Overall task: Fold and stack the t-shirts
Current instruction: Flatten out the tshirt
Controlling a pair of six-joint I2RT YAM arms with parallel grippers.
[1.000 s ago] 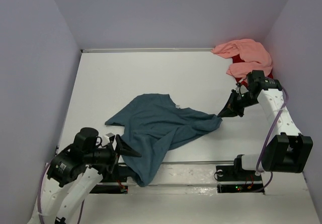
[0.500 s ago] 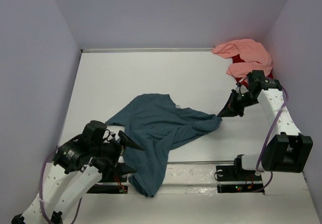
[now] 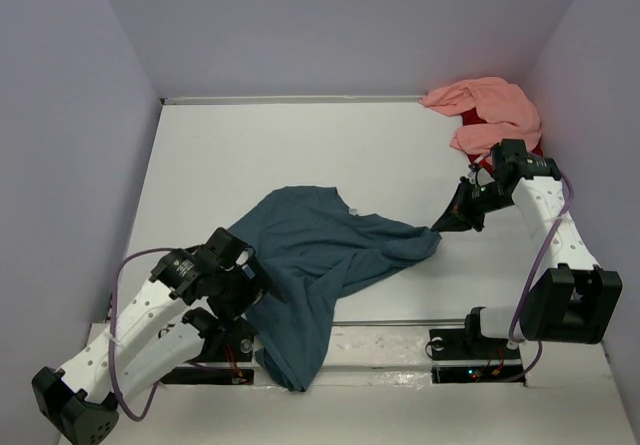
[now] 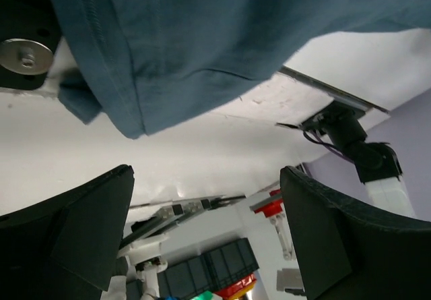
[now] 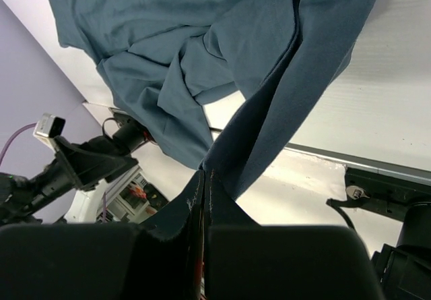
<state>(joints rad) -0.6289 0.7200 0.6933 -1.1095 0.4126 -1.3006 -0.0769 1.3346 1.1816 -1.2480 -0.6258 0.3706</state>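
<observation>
The dark teal-blue t-shirt [image 3: 320,250] lies crumpled mid-table, its lower end hanging over the front edge. My right gripper [image 3: 441,227] is shut on its right edge, and the cloth runs up from the closed fingertips [image 5: 205,178] in the right wrist view. My left gripper [image 3: 258,283] is open at the shirt's lower left side. In the left wrist view the teal shirt [image 4: 202,37] hangs above the open left gripper [image 4: 205,226], and nothing is between the fingers [image 4: 81,232]. The salmon pink t-shirt [image 3: 490,110] is bunched in the back right corner, with a bit of the red t-shirt [image 3: 482,165] showing under it.
Purple walls close in the white table [image 3: 260,155] on the left, back and right. A metal rail [image 3: 400,322] runs along the front edge, with the arm bases [image 3: 480,330] just below it. The right arm [image 3: 545,215] stands close to the right wall.
My left gripper opened wider and the left arm came down toward the shirt. The shirt's lower end sagged further over the front edge. The right gripper has not moved.
</observation>
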